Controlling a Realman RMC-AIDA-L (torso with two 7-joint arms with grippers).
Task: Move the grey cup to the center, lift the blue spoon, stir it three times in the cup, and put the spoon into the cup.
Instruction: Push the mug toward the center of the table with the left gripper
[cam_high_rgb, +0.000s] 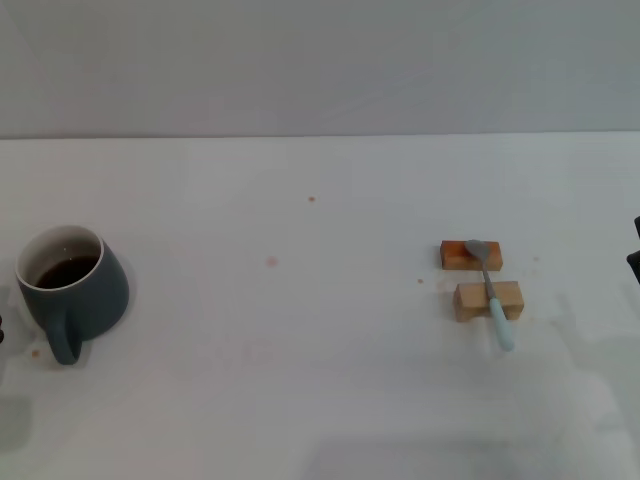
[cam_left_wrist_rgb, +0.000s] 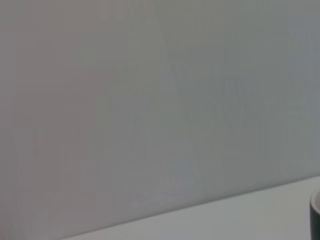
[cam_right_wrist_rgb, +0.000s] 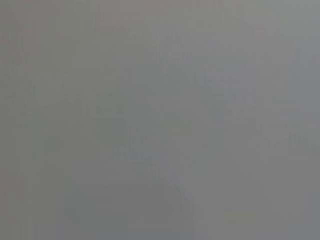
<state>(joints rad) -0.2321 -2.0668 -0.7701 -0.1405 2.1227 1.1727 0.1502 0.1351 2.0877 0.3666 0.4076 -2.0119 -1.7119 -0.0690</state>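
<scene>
Patience looks like the thing wanted here, because nothing has been touched yet. The grey cup sits far over on the robot's left side of the bench, near the edge of the head view, with dark liquid inside and its loop handle turned toward the robot. The first step, as I judge it, is bringing that cup to the middle. Done well, that means a firm hold on the handle or body, keeping the cup level, and a slow slide or a low carry so the drink does not slop over the white rim.

The blue spoon lies well apart on the right, resting across two wooden blocks, metal bowl on the far block and pale handle poking off the near one toward the robot. That raised handle should make a later pick easy.

Of the arms I can see almost nothing. A dark sliver at the right edge is probably the right gripper, parked beyond the spoon. The left gripper stays out of sight, though the left wrist view catches a dark curved edge that may be the cup. Whether the left set of fingers is open or closed, I cannot tell; the right is open.
</scene>
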